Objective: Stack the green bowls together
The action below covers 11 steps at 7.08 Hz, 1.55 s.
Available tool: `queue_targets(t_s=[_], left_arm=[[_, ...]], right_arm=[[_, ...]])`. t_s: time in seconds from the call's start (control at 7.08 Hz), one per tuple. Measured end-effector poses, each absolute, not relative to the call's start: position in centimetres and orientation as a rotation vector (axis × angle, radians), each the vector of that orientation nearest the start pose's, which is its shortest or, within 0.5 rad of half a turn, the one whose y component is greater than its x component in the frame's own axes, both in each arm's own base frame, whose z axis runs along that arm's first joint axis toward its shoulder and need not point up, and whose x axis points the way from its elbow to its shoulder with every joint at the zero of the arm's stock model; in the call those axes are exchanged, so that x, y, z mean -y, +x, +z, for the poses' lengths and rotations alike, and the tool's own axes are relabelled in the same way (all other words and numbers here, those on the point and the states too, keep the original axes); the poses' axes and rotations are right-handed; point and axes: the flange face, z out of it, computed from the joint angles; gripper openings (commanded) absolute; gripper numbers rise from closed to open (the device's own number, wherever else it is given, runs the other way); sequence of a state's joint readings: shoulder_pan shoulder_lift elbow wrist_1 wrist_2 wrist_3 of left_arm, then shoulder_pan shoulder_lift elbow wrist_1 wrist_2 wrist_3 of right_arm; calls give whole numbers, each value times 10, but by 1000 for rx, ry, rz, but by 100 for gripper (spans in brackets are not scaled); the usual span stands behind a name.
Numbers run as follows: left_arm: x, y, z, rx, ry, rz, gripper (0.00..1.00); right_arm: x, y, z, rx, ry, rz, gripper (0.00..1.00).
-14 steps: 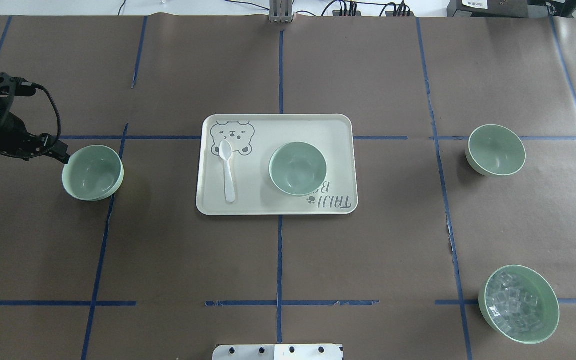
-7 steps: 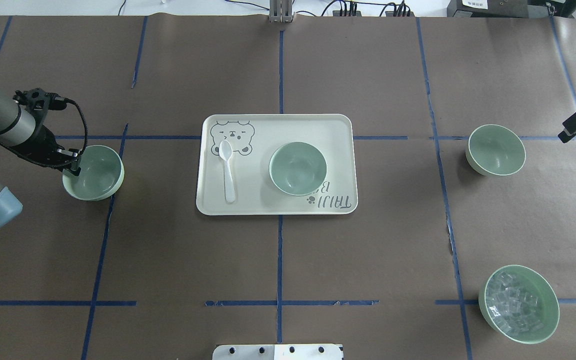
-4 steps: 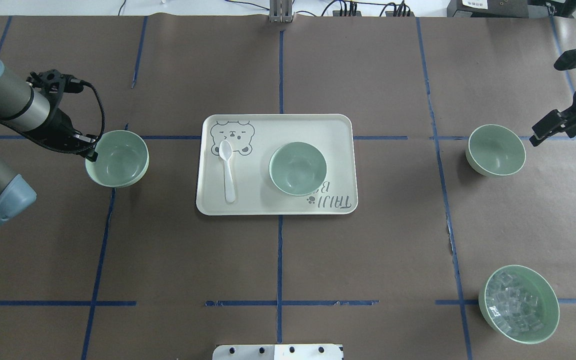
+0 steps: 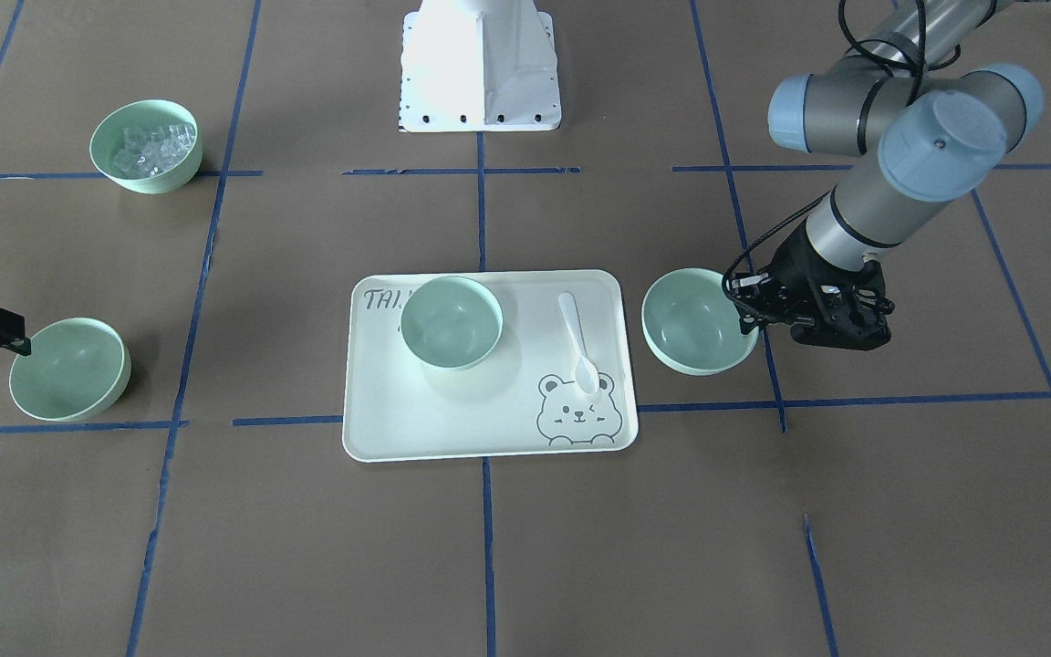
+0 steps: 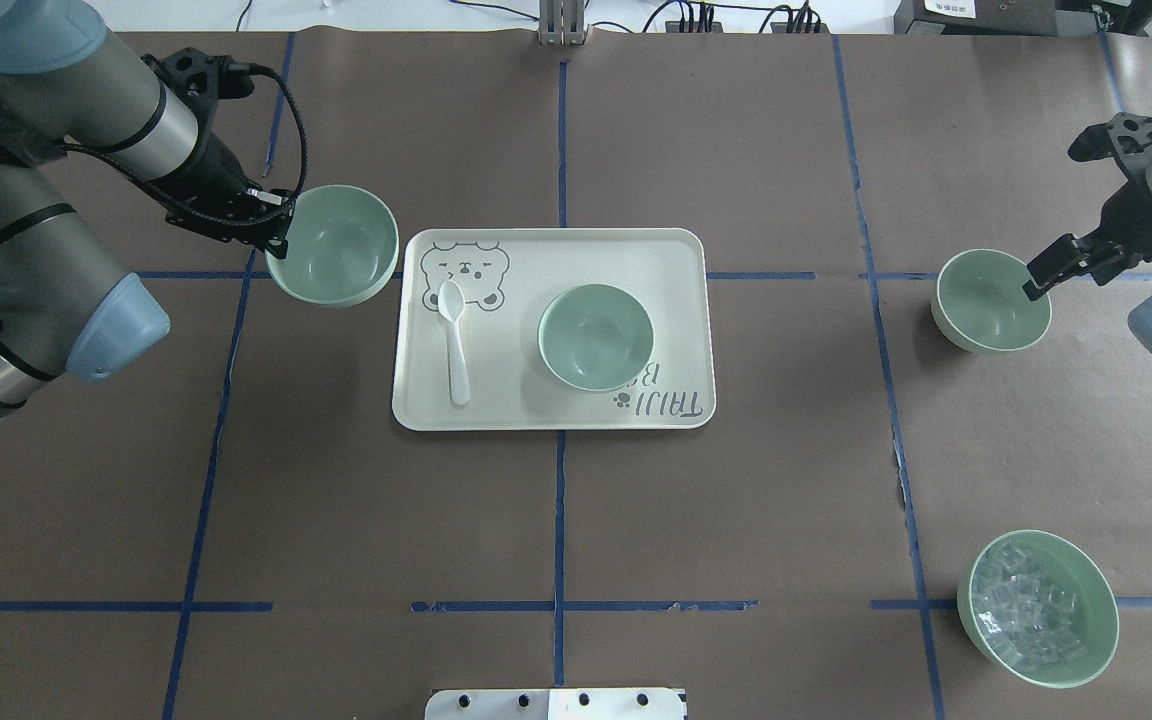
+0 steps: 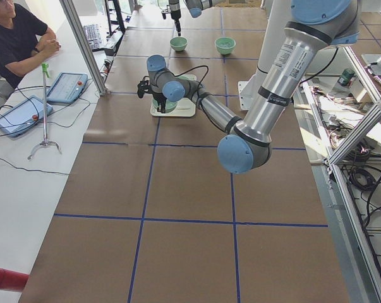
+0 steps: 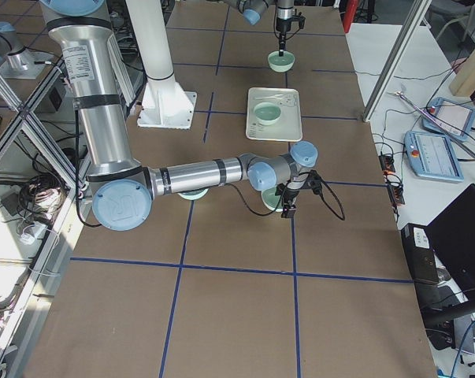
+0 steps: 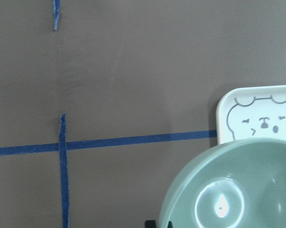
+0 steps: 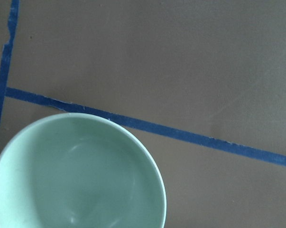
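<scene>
The green bowls are four, and none sits inside another. We read places off the overhead view, with the cream tray (image 5: 536,245) as the centre of the dial.

The first bowl (image 5: 336,245) is at about 10 o'clock of the tray, and its rim just reaches the tray's left edge. The left gripper (image 5: 279,238) is clenched on this bowl's rim at the bowl's 9 o'clock side. In the left wrist view the bowl covers the lower part of the bear drawing (image 8: 259,121) at the tray's corner.

The second bowl (image 5: 596,337) stands upright on the right half of the tray, at 3 o'clock of a white spoon (image 5: 454,345) that lies beside it.

The third bowl (image 5: 992,300) stands on the brown table (image 5: 736,550), well apart from the tray at its 3 o'clock. The right gripper (image 5: 1034,287) hangs over this bowl's rim, between the bowl's 2 and 3 o'clock. Its fingers are spread, but we cannot tell whether they touch the rim.

A bowl of clear cubes (image 5: 1038,608), of the same green, stands at 4 o'clock of the tray, near the table's edge.
</scene>
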State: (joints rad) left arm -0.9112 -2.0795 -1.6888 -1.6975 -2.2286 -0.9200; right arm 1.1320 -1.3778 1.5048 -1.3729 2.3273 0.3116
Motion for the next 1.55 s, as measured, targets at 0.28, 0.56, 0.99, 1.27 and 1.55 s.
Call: queue_targets(t_s=[0.28, 0.56, 0.99, 1.27, 1.55], left_arm=[[555, 369, 249, -990, 43, -38, 0], [544, 394, 227, -1002, 33, -54, 0], [530, 422, 204, -1018, 10, -73, 0], [508, 475, 182, -1004, -5, -102, 0], [503, 515, 160, -995, -6, -108, 0]], right_arm=[[562, -206, 580, 822, 35, -226, 88], [562, -213, 586, 817, 42, -217, 29], [560, -219, 587, 817, 24, -192, 0], [559, -219, 586, 822, 18, -180, 0], [559, -220, 571, 841, 22, -160, 0]])
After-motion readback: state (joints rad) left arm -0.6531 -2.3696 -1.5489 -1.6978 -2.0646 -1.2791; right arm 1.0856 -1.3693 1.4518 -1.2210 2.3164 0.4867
